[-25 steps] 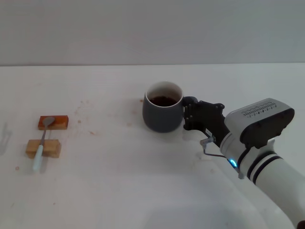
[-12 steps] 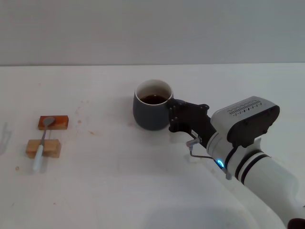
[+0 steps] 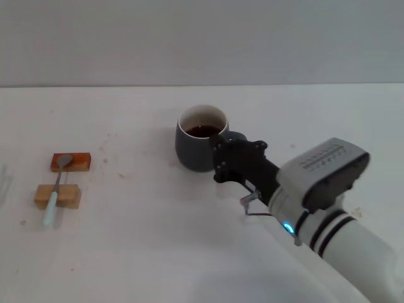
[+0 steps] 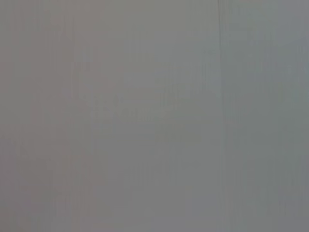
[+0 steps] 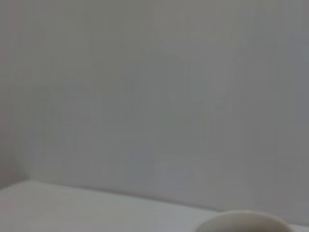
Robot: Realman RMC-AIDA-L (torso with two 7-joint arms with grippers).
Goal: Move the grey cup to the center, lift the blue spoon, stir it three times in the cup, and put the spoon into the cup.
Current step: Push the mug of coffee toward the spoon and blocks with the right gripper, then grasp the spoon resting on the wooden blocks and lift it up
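Next to the cup [image 3: 201, 140] on its handle side, my right tool [image 3: 222, 159] looks closed on nothing near the bench [image 3: 158, 240] middle. I should move away slowly, without tipping the liquid. The spoon [image 3: 55, 189] lies across two blocks [image 3: 63, 180], far left.

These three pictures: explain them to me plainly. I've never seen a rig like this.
It is a two-armed robot. The wide picture comes from its head camera, looking down on a white table. The right gripper is at the handle side of the grey cup, which holds dark liquid. Far left, the blue spoon rests across two wooden blocks. The other pictures come from wrist cameras: the left one shows only blank grey, the right one a wall and the cup's pale rim. The left arm is out of view.
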